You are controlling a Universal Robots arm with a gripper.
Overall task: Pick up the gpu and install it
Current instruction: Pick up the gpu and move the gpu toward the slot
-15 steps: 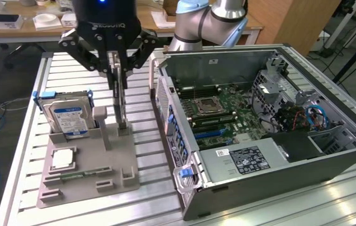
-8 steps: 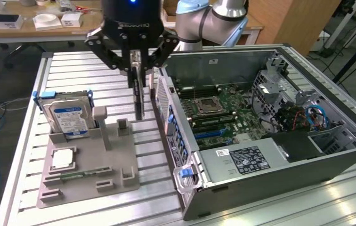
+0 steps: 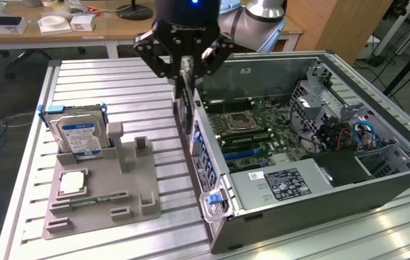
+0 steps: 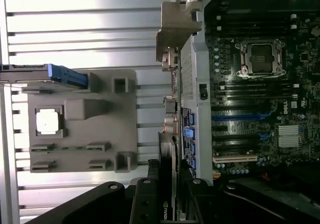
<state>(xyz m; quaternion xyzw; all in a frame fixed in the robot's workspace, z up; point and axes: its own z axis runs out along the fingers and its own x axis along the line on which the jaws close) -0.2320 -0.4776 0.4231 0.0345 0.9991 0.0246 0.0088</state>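
Gripping the gpu (image 3: 184, 103) by its upper edge, the gripper (image 3: 185, 69) has its jaws clamped on the card. The card hangs edge-on and upright over the open computer case (image 3: 277, 216), at the case wall on the exterior view's left, just beside the motherboard (image 3: 252, 127). Well apart, further to the exterior view's left, a grey holder (image 3: 111, 200) sits on the slatted table (image 3: 140, 76). It carries a hard drive (image 3: 78, 135) upright at its far end and a processor chip (image 3: 73, 183) nearer.
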